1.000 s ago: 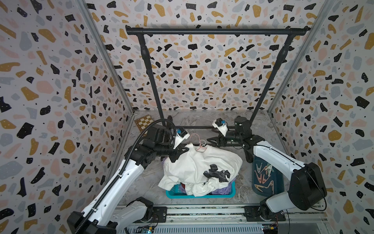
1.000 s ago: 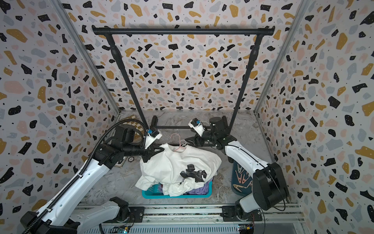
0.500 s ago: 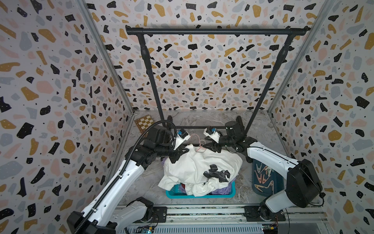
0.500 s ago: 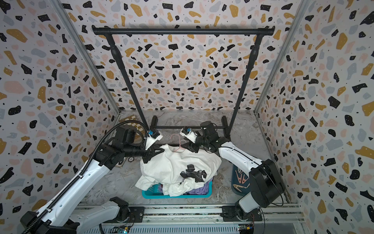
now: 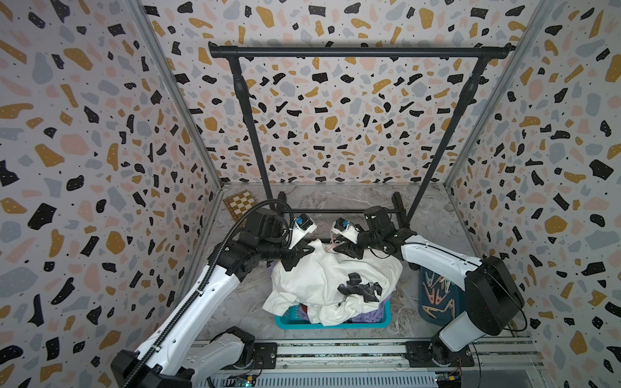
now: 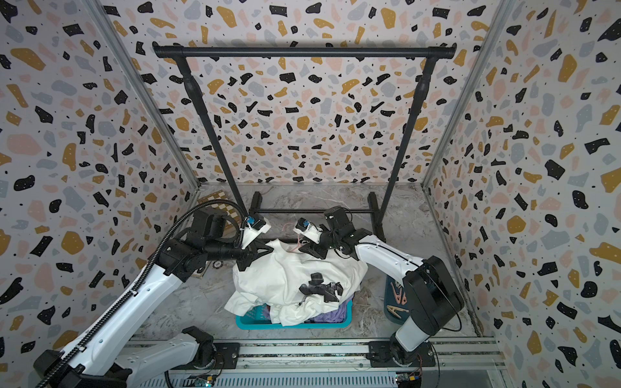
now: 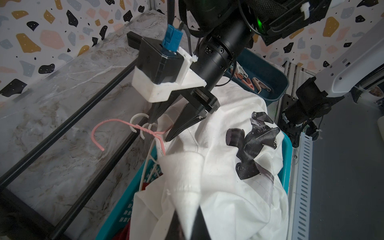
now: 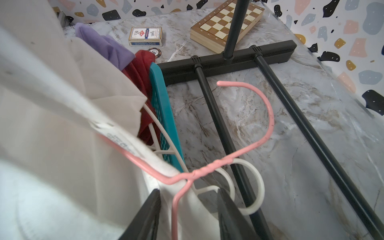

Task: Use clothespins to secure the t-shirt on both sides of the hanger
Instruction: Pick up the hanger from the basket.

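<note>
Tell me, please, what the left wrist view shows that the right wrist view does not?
Only the left wrist view shows the dark blue bin of clothespins and the black print on the t-shirt. Only the right wrist view shows the chessboard, the card box, a poker chip and purple cloth. Both show the pink hanger, white hangers, the teal basket, the t-shirt and the rack's black base bars.
</note>
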### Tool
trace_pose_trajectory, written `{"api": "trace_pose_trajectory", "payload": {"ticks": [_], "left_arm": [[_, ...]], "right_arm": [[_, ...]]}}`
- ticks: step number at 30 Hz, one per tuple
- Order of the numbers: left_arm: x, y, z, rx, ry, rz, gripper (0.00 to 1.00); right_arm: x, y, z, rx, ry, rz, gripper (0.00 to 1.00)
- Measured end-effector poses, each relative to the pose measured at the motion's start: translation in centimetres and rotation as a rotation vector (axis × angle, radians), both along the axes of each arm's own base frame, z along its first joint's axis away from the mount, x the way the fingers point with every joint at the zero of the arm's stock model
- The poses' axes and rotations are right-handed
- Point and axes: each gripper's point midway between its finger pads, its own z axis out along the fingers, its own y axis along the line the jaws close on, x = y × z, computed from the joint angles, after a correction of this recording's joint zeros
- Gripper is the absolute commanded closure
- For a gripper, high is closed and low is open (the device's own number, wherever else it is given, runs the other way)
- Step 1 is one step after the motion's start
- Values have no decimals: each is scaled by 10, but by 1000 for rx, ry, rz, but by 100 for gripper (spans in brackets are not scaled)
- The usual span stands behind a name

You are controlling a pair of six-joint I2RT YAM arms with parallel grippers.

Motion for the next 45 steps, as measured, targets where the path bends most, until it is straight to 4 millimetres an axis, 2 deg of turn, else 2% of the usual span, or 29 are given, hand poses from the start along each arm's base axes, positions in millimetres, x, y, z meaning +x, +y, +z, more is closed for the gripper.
{"api": "trace_pose_trajectory", "payload": {"ticks": [14,18,23,26,29,35,38,41,45], "left_arm": [[-1,-2,0,3,-3,-7,100],[-1,-1,0,5,-4,-6,100],[-1,-1,-1,6,-4,-6,100],[-1,-2,-1,7,-1,-6,93],[1,-2,-4,11,9,-5,90],[4,-3,-11,26,31,0,75],[5,-2,-13,35,33,8,74],[7,-1,-13,40,28,15,70],[8,0,-14,47,25,23,64]], "right_arm": [[9,9,-10,-45,-13,-18,64],[9,10,-12,-56,-17,-24,74],[11,10,-13,-71,-32,-39,77],[14,8,-10,-80,-54,-59,78],[16,3,1,-79,-101,-94,81],[12,-6,44,-28,-231,-149,85],[9,-7,64,-1,-292,-167,86],[5,-8,75,12,-326,-178,86],[3,-8,79,12,-346,-190,87]]}}
